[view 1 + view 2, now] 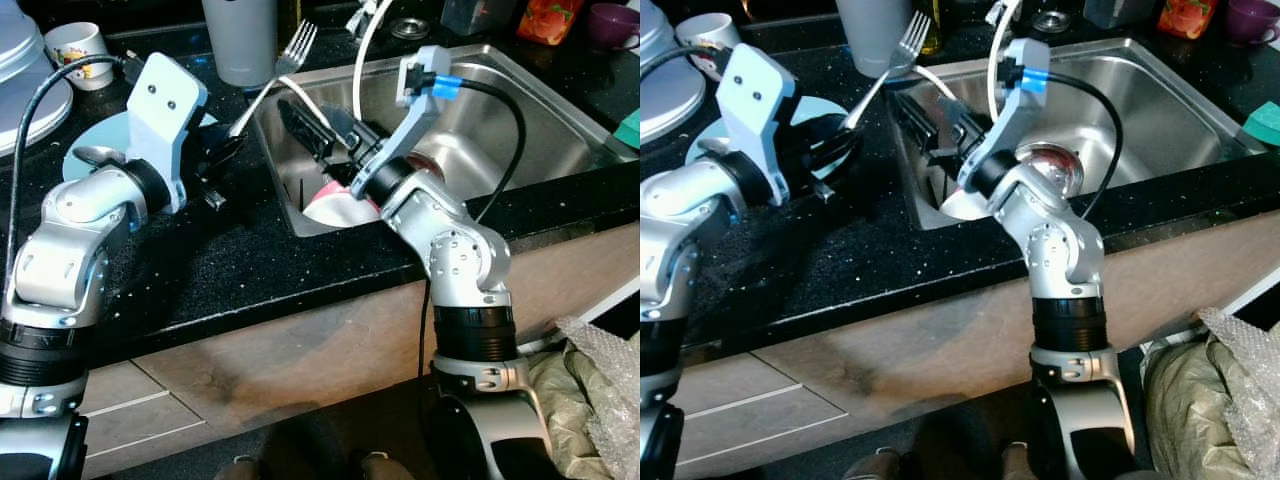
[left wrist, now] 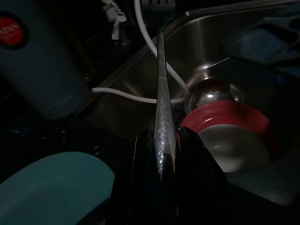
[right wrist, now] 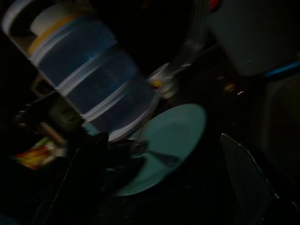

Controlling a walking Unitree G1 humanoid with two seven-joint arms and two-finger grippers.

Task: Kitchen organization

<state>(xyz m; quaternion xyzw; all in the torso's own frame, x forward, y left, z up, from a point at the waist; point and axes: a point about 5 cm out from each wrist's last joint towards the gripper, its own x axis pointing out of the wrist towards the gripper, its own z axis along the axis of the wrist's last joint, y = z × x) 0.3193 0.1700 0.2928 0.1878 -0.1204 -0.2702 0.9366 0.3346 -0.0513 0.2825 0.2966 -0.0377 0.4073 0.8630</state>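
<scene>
While L end effector (image 1: 228, 140) pinches fork (image 1: 272, 82) by handle, tines tilted up over sink (image 1: 540, 120) edge | R end effector (image 1: 325, 135) over sink, fingers spread, high above red-rimmed bowl (image 1: 335, 205) | teal plate (image 1: 95, 145) on black surface (image 1: 230, 260) beside L arm | grey container (image 1: 240, 40) behind fork.

Bowl (image 1: 345, 205) in sink (image 1: 520, 130)
</scene>
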